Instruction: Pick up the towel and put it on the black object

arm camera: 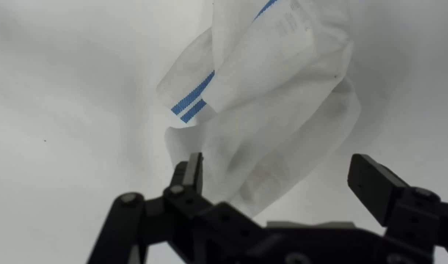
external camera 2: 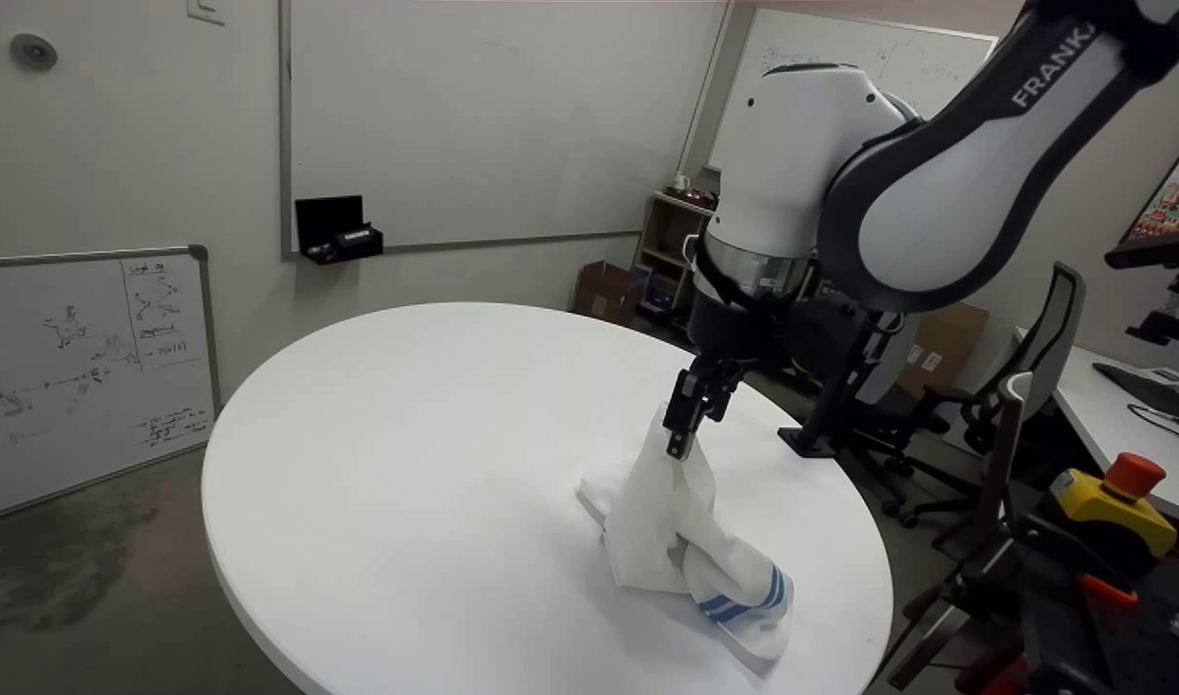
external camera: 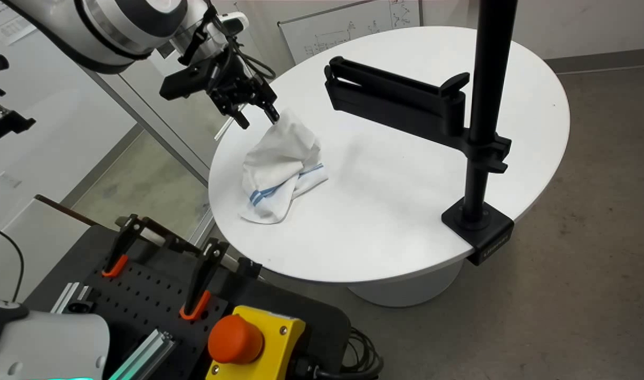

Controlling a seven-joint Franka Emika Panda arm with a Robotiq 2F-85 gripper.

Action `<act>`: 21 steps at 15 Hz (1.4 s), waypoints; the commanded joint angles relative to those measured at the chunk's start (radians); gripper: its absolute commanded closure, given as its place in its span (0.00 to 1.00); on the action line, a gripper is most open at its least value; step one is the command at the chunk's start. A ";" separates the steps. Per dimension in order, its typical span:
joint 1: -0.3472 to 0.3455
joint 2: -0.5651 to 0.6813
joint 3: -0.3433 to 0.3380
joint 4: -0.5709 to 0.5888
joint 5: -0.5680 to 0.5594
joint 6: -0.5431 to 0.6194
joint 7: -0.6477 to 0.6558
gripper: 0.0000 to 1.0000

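Your pincer stands, jaws wide apart, at the raised peak of the blue-striped white towel, bunched near the edge of the round bench. Expect light, limp cloth; pinching that peak should let it drape.

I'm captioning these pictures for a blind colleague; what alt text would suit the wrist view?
A crumpled, blue-striped white towel rests on a white table, running past the top edge of the picture. At the bottom is the black end effector, open, its fingers apart; part of the towel shows in the gap between them.
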 commanded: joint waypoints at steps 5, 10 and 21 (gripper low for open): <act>0.137 0.125 -0.111 0.049 -0.001 0.069 0.125 0.06; 0.169 0.162 -0.139 0.068 0.012 0.091 0.137 0.45; 0.158 0.143 -0.134 0.059 0.030 0.125 0.108 0.99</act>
